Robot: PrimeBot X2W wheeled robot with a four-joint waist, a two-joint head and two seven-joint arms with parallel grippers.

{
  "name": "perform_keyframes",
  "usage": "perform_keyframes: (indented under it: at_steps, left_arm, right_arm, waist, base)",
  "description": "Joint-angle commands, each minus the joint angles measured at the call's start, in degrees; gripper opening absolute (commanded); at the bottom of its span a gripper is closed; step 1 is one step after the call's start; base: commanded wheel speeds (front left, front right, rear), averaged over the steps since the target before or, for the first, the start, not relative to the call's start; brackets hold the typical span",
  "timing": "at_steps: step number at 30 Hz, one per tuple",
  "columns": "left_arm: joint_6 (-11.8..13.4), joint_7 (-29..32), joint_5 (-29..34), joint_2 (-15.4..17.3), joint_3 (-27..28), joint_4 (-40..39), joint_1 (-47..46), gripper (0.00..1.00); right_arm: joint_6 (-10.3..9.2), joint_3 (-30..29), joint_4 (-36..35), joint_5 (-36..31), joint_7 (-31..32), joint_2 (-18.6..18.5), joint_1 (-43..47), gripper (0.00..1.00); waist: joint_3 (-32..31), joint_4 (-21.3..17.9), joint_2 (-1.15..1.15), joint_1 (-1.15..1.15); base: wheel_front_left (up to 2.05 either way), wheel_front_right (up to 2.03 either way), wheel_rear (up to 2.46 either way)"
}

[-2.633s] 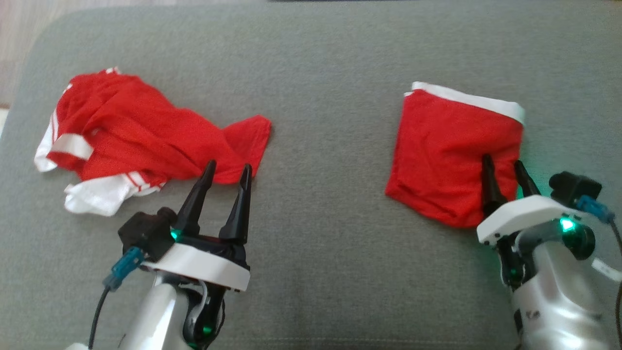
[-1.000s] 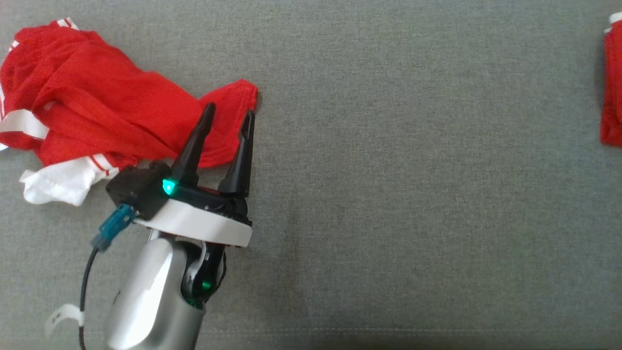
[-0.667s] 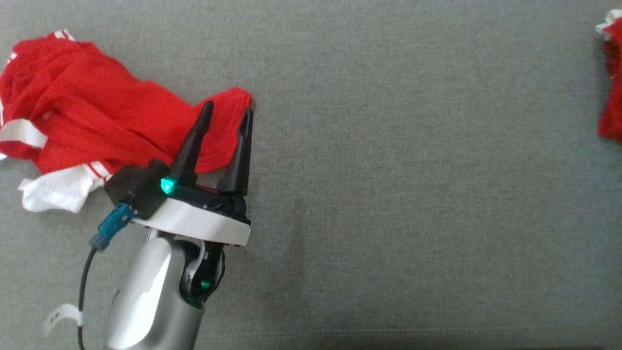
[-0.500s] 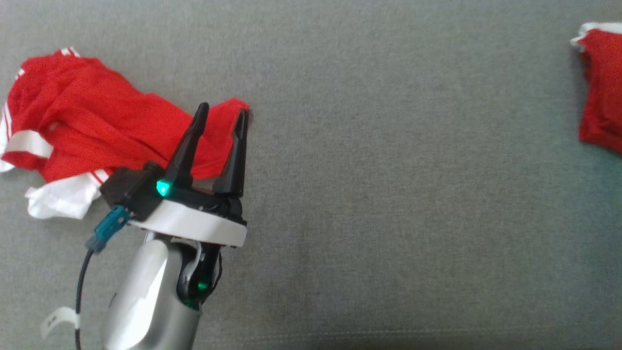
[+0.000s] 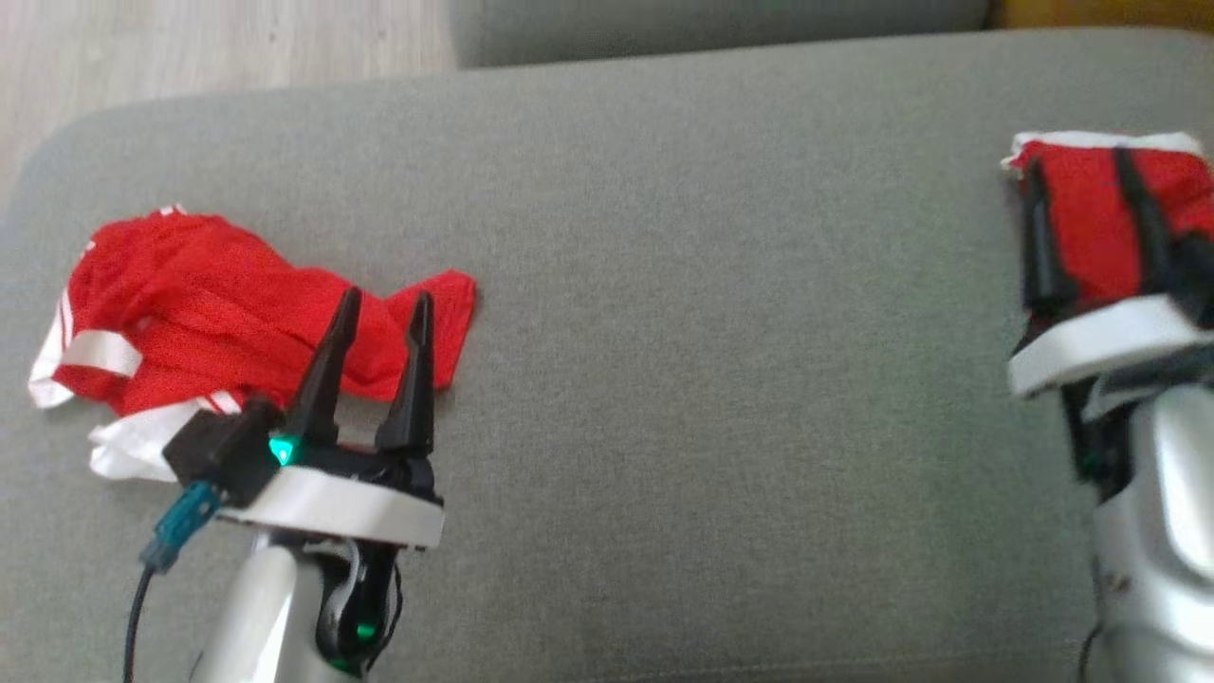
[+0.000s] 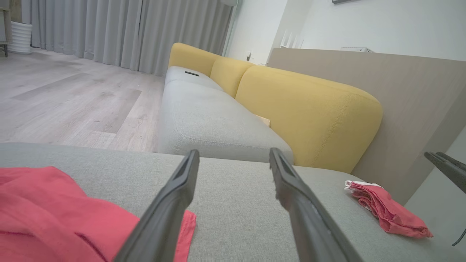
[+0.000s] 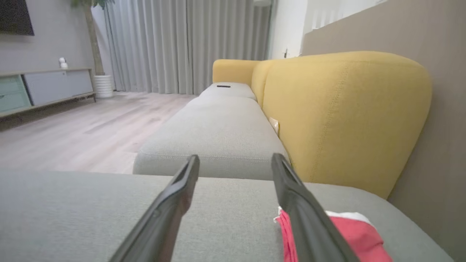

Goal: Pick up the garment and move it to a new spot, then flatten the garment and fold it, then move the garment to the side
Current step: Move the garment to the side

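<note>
Right gripper (image 5: 1075,161): jaws spread wide, nothing between them. The right wrist view (image 7: 235,158) confirms it, showing mostly bare cushion in the gap. A few seconds ago the same fingers sat open on the near part of the folded red garment (image 5: 1091,218). They have since lifted away.

The folded red garment now lies at the far right end of the grey seat cushion (image 5: 711,285), white waistband on its far side. It sits just in front of the yellow backrest (image 7: 346,109). The right finger overlaps its left edge in the right wrist view (image 7: 349,233); whether the finger touches the cloth I cannot tell. The head camera has swung about in between, so frame position alone proves nothing. However, the gap between this piece and the crumpled red-and-white garment (image 5: 218,304) is clearly wider than before. Judgement: the folded piece was carried right and set down.

Left gripper (image 5: 382,299): jaws apart, empty, with its tips over the near right corner of the crumpled garment, the same stance as in the earlier pictures.

Meaning for the task: the fold looks intact and the piece is set aside, so the last step reads as done. The right arm has only to back off without dragging the cloth.
</note>
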Motion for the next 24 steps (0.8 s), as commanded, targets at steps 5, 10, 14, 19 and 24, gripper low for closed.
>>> perform_keyframes:
  at_steps: [5,10,14,19,24]
  left_arm:
    - [0.2,-0.3,0.4,0.4,2.8,-2.4,2.1,1.0]
    - [0.3,-0.3,0.7,0.4,2.7,-2.6,5.2,1.0]
    - [0.4,-0.3,0.6,0.4,2.3,-2.3,6.4,1.0]
    - [0.6,-0.3,0.2,0.4,1.9,-2.3,7.8,1.0]
    - [0.7,-0.3,0.3,0.4,1.5,-2.2,8.4,1.0]
  right_arm:
    - [-0.05,3.3,-7.1,1.5,-4.3,5.4,6.7,1.0]
    - [-0.05,3.3,-7.8,2.9,-7.3,8.8,13.3,1.0]
    - [-0.05,2.8,-7.4,3.6,-8.2,9.3,16.3,1.0]
    - [-0.05,4.7,-6.4,5.9,-8.9,9.4,19.2,1.0]
    - [-0.05,5.5,-5.7,6.1,-9.1,9.5,19.7,1.0]
  waist:
    - [-4.8,-0.6,0.0,0.0]
    - [-6.8,-0.6,0.0,0.0]
    - [-7.3,-0.4,0.0,0.0]
    - [-7.6,-0.3,0.0,0.0]
    - [-7.9,-0.5,0.0,0.0]
  base:
    - [0.0,0.0,0.0]
    - [0.0,0.0,0.0]
    - [0.0,0.0,0.0]
    - [0.0,0.0,0.0]
    - [0.0,0.0,0.0]
